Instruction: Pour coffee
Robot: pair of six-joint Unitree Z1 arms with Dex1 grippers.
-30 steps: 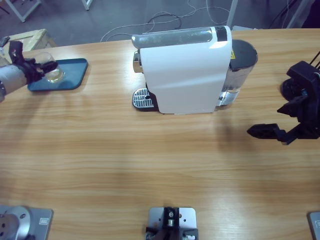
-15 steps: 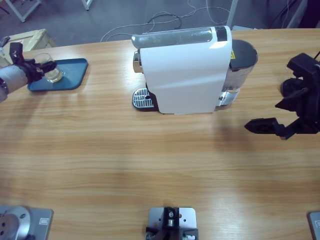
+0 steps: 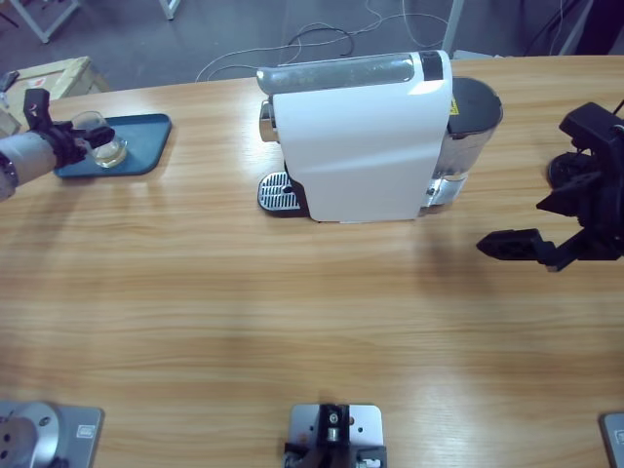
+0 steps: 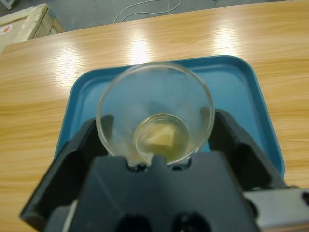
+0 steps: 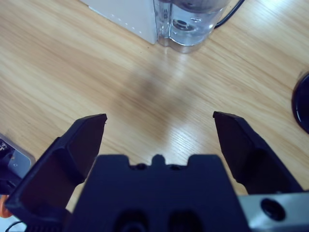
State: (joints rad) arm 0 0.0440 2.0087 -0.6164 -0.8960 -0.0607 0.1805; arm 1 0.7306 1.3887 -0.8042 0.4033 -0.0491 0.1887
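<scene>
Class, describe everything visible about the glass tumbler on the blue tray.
The glass tumbler is clear, round and widens toward its rim. It stands upright on the dark blue tray near the table's far left end. A thin layer of pale amber coffee covers its bottom. The left gripper flanks it with a black jaw on each side.

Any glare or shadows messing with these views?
Left wrist view: bright lamp reflections on the table beyond the blue tray; the glass and coffee read clearly. Right wrist view: soft shadow on wood below the water tank. High view: sheen on the coffee machine.
</scene>
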